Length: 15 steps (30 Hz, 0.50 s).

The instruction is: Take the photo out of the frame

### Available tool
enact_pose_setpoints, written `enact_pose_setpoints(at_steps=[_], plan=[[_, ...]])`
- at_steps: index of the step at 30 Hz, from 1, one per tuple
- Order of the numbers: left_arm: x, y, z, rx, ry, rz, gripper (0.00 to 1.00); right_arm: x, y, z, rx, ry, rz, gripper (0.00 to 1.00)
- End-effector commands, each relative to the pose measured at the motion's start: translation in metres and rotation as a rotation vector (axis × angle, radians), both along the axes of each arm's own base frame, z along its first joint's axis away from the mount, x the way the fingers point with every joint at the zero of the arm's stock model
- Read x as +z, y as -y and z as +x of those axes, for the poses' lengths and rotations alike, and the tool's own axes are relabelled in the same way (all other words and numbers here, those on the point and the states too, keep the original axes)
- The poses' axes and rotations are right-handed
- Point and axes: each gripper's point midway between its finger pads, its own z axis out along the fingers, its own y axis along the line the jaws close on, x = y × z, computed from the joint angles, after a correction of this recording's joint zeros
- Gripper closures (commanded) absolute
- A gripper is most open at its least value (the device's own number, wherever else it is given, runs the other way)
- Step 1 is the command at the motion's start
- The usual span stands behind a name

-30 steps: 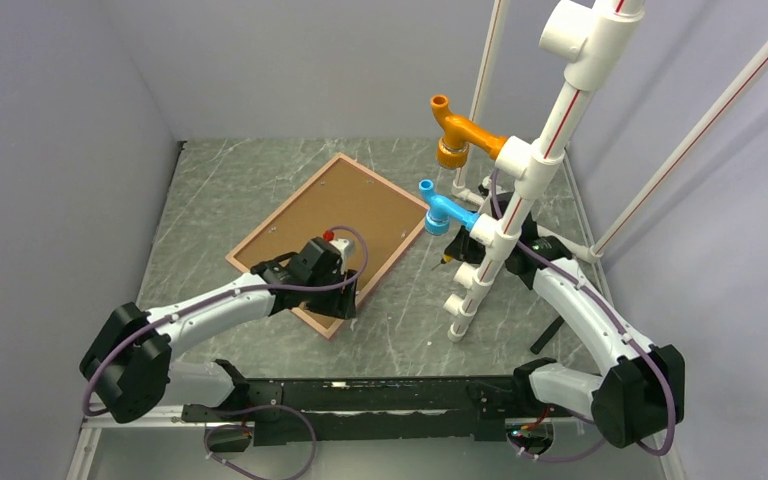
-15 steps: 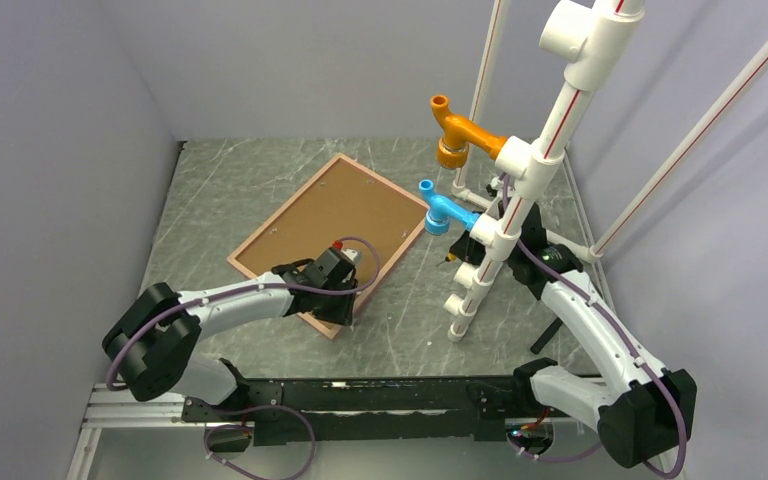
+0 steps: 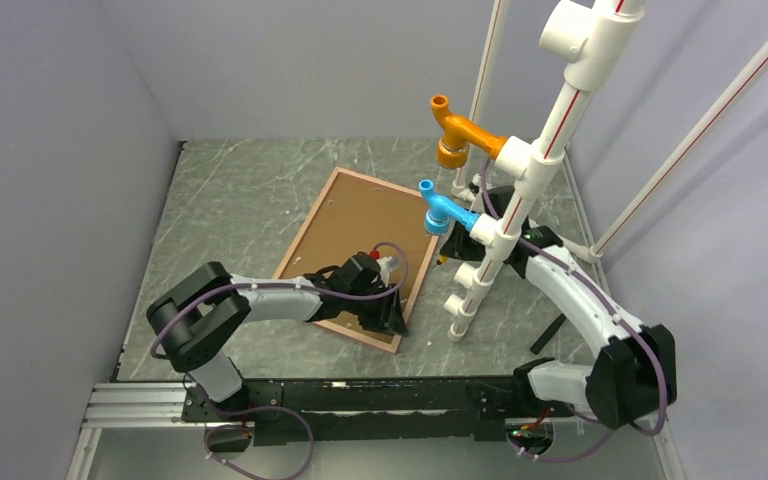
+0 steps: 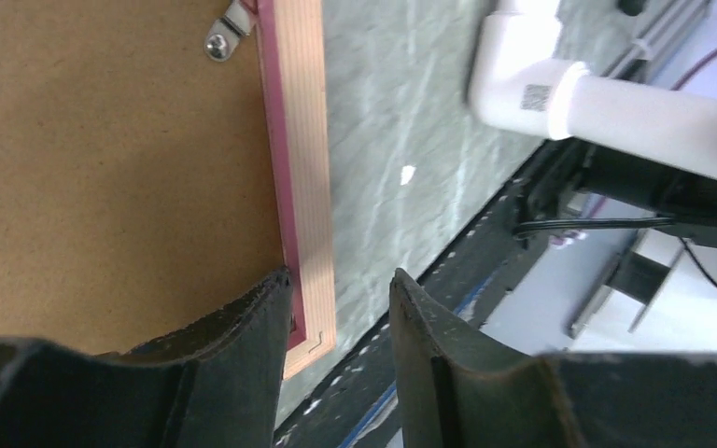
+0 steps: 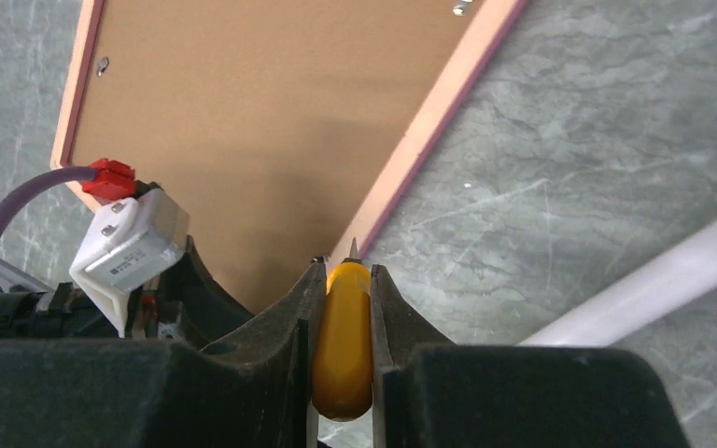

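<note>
The frame (image 3: 380, 181) lies face down on the table, its pink, wood-toned border (image 4: 303, 140) surrounding a brown backing board (image 3: 360, 225). The photo is hidden beneath that board. My left gripper (image 3: 392, 318) is at the frame's near right corner. It is open, one finger over the board's edge and the other over the table, with the border (image 4: 310, 308) in the gap. My right gripper (image 5: 346, 266) hovers just right of the frame's long edge (image 5: 429, 131), shut on a yellow-handled tool (image 5: 342, 345) with a thin metal tip.
A white pipe stand (image 3: 505, 215) rises right of the frame, carrying an orange fitting (image 3: 452, 135) and a blue fitting (image 3: 440, 212) that overhangs the frame's far right corner. A metal turn clip (image 4: 227, 33) sits on the board's edge. A black rail (image 3: 360, 395) runs along the near edge.
The frame has swung round on the table, its near end sliding right together with my left gripper. The left jaws narrowed. The right arm shifted slightly, still holding the tool.
</note>
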Motion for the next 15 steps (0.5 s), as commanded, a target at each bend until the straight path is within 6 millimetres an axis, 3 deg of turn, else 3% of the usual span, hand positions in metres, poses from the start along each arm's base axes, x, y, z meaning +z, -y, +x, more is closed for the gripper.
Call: enact_pose_setpoints(at_steps=[1, 6, 15], plan=[[0.048, 0.044, 0.006, -0.057, -0.001, -0.211, 0.5, 0.007, -0.023, 0.005, 0.121, -0.005, -0.013, 1.0], [0.061, 0.019, 0.02, -0.013, 0.075, -0.174, 0.43, -0.001, -0.033, 0.0, 0.171, -0.038, -0.052, 1.0], [0.051, -0.091, 0.031, 0.21, 0.097, -0.002, 0.41, -0.021, -0.054, -0.004, 0.246, -0.102, -0.113, 1.0]])
